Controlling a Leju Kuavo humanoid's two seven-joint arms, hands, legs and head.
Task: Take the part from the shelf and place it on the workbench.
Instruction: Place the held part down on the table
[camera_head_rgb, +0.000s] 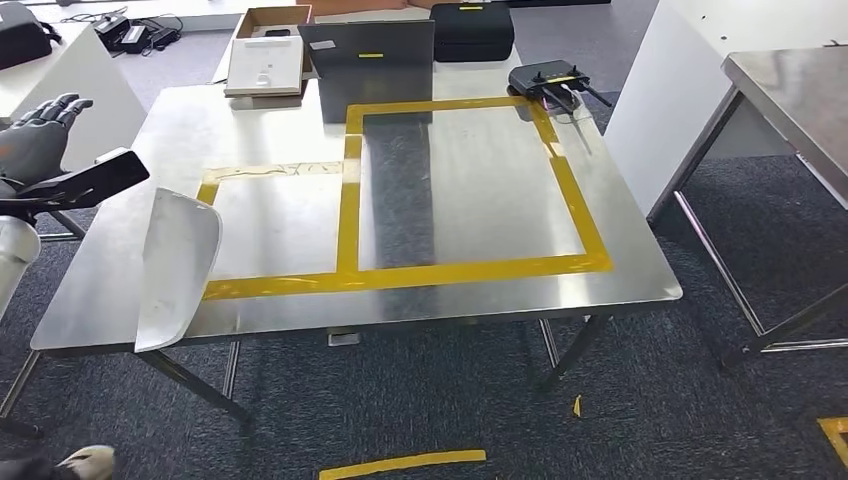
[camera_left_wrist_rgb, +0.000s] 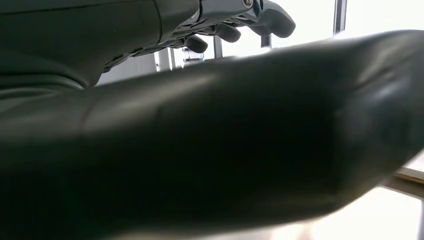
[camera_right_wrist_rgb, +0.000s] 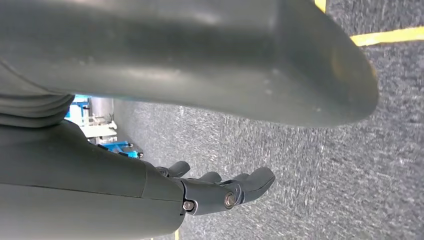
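Note:
A curved pale part (camera_head_rgb: 178, 265) lies on the front-left corner of the steel workbench (camera_head_rgb: 620, 275), beside the yellow tape outline (camera_head_rgb: 350, 215). Its lower end reaches the front edge. My left hand (camera_head_rgb: 45, 150) hovers up and to the left of the part, apart from it, fingers spread and thumb stretched toward the table. In the left wrist view the thick thumb (camera_left_wrist_rgb: 210, 145) crosses the picture below the fingers (camera_left_wrist_rgb: 235, 27), with nothing between them. My right hand (camera_right_wrist_rgb: 220, 192) hangs over the grey carpet with its fingers extended and nothing in it.
At the workbench's far edge stand a cardboard box with a white board (camera_head_rgb: 265, 62), a grey panel (camera_head_rgb: 370, 60), a black case (camera_head_rgb: 470, 30) and a black device (camera_head_rgb: 548, 82). A second steel table (camera_head_rgb: 790, 100) and a white panel (camera_head_rgb: 665, 100) stand right.

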